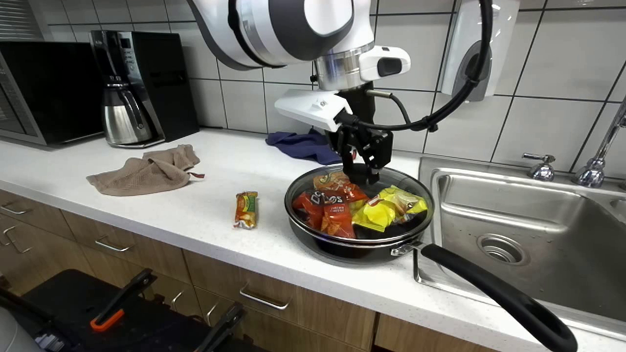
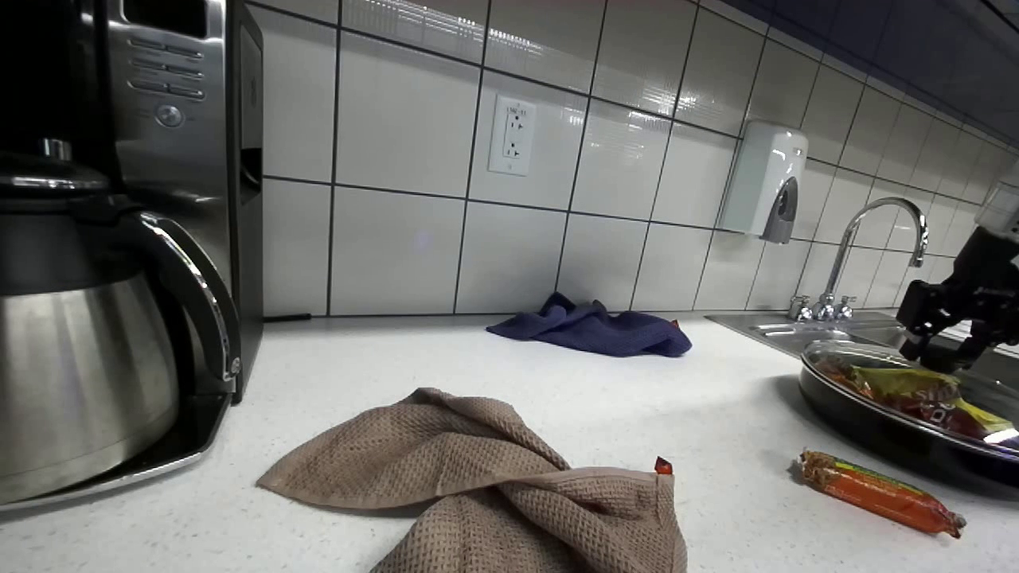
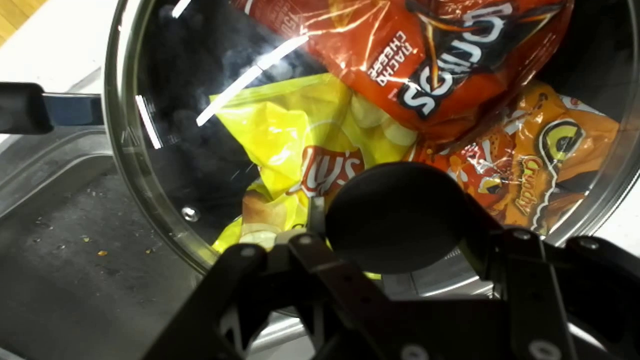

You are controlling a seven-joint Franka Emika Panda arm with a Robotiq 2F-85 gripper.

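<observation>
My gripper points down over a black frying pan, its fingers on either side of the round black knob of a clear glass lid. Both fingers seem to press on the knob. The lid lies over the pan; whether it sits fully down cannot be told. Through the glass show a red Doritos bag, a yellow Lay's bag and an orange Cheetos bag. To the side of the pan, a small orange-and-green wrapped snack lies on the counter, in both exterior views.
The pan's long black handle juts out past the corner of the steel sink. A dark blue cloth lies by the tiled wall. Farther along are a brown towel and a coffee maker. A soap dispenser hangs on the wall.
</observation>
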